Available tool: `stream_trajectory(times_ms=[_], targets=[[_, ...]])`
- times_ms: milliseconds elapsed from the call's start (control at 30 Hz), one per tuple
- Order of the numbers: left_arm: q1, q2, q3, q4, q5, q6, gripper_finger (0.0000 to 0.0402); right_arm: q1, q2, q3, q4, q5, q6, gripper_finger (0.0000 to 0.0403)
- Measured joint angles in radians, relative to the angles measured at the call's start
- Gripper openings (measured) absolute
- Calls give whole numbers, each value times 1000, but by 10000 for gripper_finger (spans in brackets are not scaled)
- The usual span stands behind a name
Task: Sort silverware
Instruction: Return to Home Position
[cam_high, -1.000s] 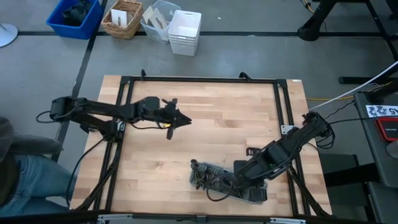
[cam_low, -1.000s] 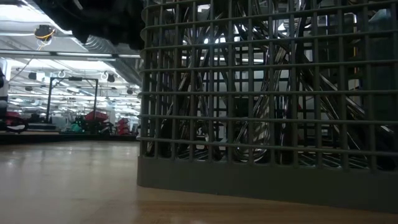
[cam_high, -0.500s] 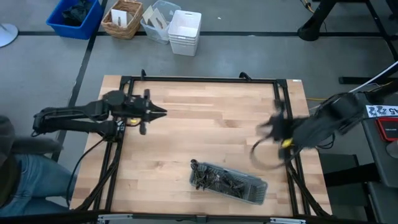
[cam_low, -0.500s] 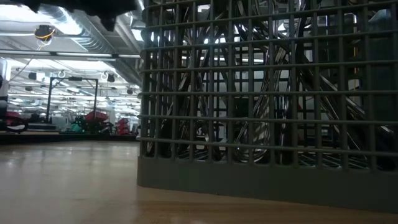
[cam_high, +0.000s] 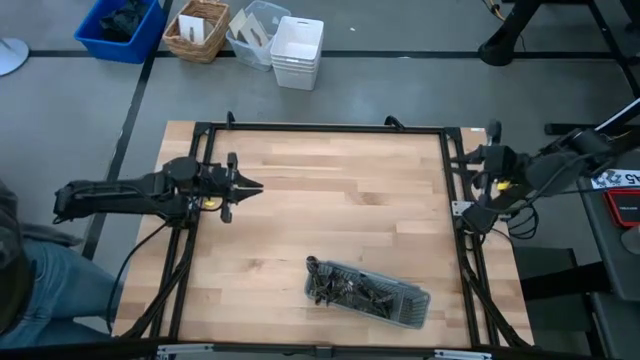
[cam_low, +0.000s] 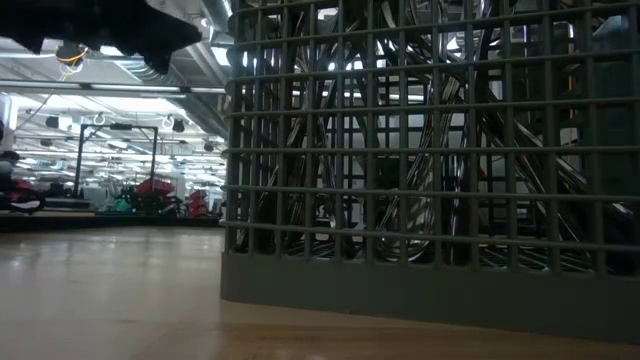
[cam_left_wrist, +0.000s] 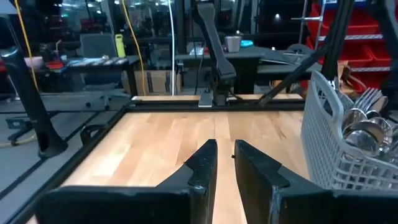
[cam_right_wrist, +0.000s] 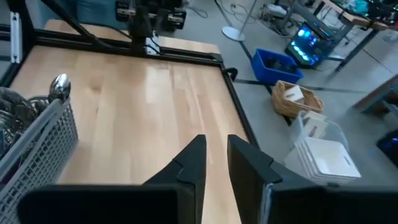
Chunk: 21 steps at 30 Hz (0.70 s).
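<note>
The long dark grey mesh tray (cam_high: 367, 293) lies near the table's front edge, right of the middle. The silverware (cam_high: 350, 288) is piled inside it. In the low view the tray's wall (cam_low: 430, 150) fills the right side, with shiny handles leaning behind the mesh. My left gripper (cam_high: 255, 186) hovers level over the table's left part and points right; its fingers (cam_left_wrist: 225, 152) stand a narrow gap apart with nothing between them. My right gripper (cam_high: 470, 158) hangs above the table's right edge, far from the tray, its fingers (cam_right_wrist: 216, 149) also slightly apart and holding nothing.
A black frame (cam_high: 320, 128) runs round the wooden table. On the floor beyond the far edge stand a blue bin (cam_high: 120, 28), a wicker basket (cam_high: 197, 30), a clear tub (cam_high: 255, 30) and a white crate (cam_high: 297, 52). A person's leg (cam_high: 40, 290) shows at the left.
My right gripper has left the tray, risen and swung back toward the table's right edge and far side, turning as it went. My left gripper has drawn back toward the table's left edge. The tray has stayed where it was.
</note>
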Motion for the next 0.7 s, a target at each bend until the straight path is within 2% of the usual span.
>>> stream_trajectory(times_ms=[367,533,700], targets=[[0,-56,-97,73,-47,-3,49,0,-397,-702,517,-67,-124,69],[0,-78,-119,73,-48,-6,49,0,-575,-947,731,-100,-163,69],[0,-83,-119,76,-50,-2,49,0,-720,-1127,901,-107,-163,69]])
